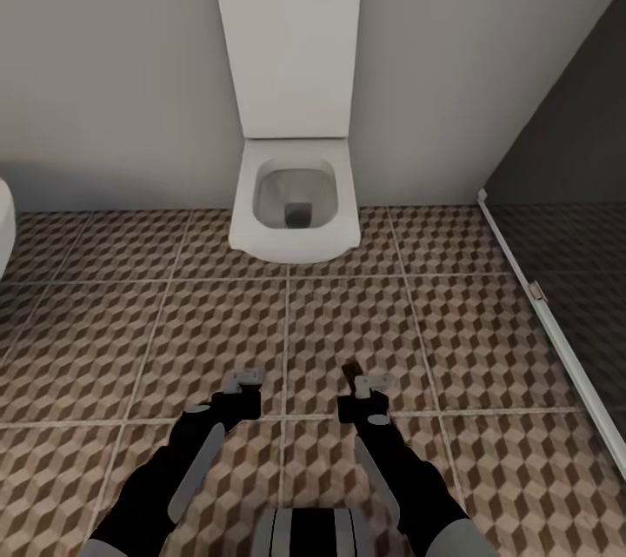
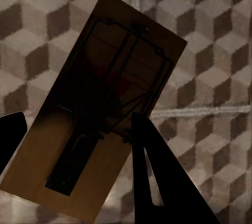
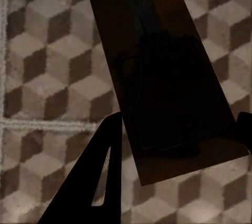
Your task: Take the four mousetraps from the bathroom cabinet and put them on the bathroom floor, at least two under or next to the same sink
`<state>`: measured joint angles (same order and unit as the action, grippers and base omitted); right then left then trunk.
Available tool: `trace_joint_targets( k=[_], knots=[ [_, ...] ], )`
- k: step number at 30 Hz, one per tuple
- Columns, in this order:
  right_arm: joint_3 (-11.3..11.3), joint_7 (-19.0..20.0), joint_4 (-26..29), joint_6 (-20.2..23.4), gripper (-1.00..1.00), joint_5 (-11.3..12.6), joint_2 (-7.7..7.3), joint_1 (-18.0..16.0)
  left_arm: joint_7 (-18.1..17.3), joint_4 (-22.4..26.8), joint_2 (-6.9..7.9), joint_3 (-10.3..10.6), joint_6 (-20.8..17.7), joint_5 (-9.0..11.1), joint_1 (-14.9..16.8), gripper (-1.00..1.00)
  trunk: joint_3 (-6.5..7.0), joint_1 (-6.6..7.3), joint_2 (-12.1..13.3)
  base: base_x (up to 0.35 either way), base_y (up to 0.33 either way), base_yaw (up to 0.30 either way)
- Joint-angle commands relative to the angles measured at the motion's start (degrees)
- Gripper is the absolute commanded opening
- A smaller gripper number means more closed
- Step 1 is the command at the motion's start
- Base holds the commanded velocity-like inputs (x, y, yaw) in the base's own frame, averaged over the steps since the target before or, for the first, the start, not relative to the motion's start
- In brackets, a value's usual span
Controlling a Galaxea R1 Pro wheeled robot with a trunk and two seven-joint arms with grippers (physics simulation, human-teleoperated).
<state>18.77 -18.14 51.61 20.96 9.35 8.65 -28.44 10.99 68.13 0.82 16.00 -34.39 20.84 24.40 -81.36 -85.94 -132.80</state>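
Here both arms reach forward, left hand (image 1: 243, 379) and right hand (image 1: 363, 383) each gripping a mousetrap (image 2: 100, 108).

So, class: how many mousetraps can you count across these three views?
2. One mousetrap is held in the left gripper; the other mousetrap is in the right gripper. More may be elsewhere.

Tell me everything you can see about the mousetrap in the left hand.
The flat rectangular tan wooden mousetrap carries dark metal wire parts: a rectangular wire frame, a coiled spring across its middle and a dark strip toward one end. A faint red spot shows under the wires. It sits tilted between the left hand's dark fingers, held above the brown and beige cube-patterned tiled floor, apart from it. Much of it lies in shadow.
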Motion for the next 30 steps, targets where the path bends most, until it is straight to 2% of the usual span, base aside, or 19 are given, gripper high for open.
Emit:
trace_joint_targets(
  k=[1, 22, 28, 30],
  knots=[
    [0.2, -0.6, 0.1, 0.1, -1.00, 0.7, -0.03, 0.0, 0.5, 0.1, 0.06, 0.2, -0.2, 0.6, 0.0, -1.00, -0.04, -0.03, 0.0, 0.319, 0.000, 0.000],
    [0.2, -0.5, -0.7, 0.1, -1.00, 0.7, 0.06, 0.0, 0.5, 0.0, 0.06, 0.2, -0.2, 0.6, 0.0, -1.00, -0.04, -0.03, 0.0, 0.316, 0.000, 0.000],
    [0.3, -0.4, -1.7, 0.1, -1.00, 0.8, 0.27, 0.0, 0.5, 0.0, 0.06, 0.2, -0.1, 0.6, 0.0, -1.00, -0.04, -0.03, 0.0, 0.089, 0.000, 0.000],
    [0.4, 0.8, -2.2, 0.1, -1.00, 0.8, 0.31, 0.0, 0.5, 0.0, 0.06, 0.2, -0.1, 0.6, 0.0, -1.00, -0.04, -0.03, 0.0, 0.004, 0.000, 0.000]
  ],
)
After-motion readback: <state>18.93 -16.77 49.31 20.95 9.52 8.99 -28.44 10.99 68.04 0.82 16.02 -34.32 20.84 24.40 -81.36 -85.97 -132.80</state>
